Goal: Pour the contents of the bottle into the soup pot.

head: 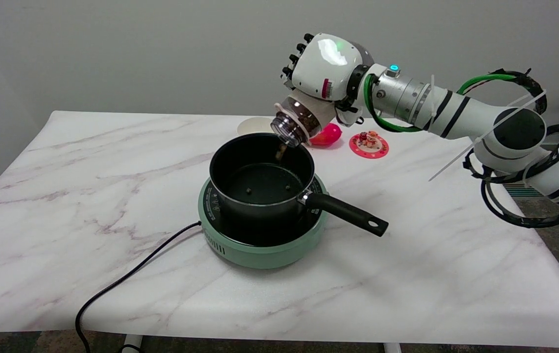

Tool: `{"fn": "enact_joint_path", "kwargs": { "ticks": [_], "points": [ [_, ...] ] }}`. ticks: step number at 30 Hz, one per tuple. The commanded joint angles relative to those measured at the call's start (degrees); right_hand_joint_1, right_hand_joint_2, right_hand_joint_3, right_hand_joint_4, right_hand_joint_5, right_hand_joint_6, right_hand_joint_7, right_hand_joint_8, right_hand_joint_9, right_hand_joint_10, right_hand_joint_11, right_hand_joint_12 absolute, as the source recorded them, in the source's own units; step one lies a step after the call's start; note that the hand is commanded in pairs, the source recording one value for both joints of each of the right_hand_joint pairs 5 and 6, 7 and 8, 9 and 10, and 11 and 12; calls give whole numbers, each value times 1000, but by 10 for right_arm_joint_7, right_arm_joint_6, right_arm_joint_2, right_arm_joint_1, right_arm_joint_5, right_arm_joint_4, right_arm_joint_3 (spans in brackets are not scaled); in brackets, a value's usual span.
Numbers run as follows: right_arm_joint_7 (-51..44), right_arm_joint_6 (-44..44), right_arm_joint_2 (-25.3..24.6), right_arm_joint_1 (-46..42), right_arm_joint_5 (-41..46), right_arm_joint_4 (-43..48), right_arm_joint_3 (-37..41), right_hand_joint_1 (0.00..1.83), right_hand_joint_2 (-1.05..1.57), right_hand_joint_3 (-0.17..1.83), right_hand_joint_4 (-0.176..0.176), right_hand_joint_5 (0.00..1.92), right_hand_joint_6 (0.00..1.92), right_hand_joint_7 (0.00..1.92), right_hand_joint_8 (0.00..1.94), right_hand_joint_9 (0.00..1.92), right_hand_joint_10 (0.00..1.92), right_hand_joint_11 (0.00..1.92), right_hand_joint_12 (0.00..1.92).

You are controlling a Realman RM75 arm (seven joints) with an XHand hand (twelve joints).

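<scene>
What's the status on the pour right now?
Right hand holds bottle tipped, mouth over soup pot. Dark bits falling, a few already on the pot floor. Nothing blocking.

**Around the marble table**

A white marble-patterned tabletop with faint pinkish-grey veins fills most of the view, in front of a plain grey wall. On it sits a round mint-green electric hotplate with vent slots in its side; a black power cord runs from its left side across the table and drops over the near edge. Towards the far side lie a bright pink rounded plastic object, a pale cream disc partly hidden, and a small round red coaster carrying tiny coloured figures
</scene>
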Motion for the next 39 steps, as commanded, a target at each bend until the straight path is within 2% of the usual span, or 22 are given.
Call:
{"fn": "enact_joint_path", "kwargs": {
  "ticks": [1,20,34,39],
  "points": [
    [2,10,19,58,-21,10,-64,1541,755,832,0,1920,1920,1920,1920,1346,1346,1168,1168],
    [27,18,16,112,-44,-18,-117,1544,749,836,0,1920,1920,1920,1920,1348,1348,1173,1173],
    [29,18,18,118,-57,-23,-127,1546,752,829,0,1920,1920,1920,1920,1349,1349,1175,1175],
    [57,17,20,128,-76,-24,-139,1547,754,828,0,1920,1920,1920,1920,1350,1350,1177,1177]
  ]
}}
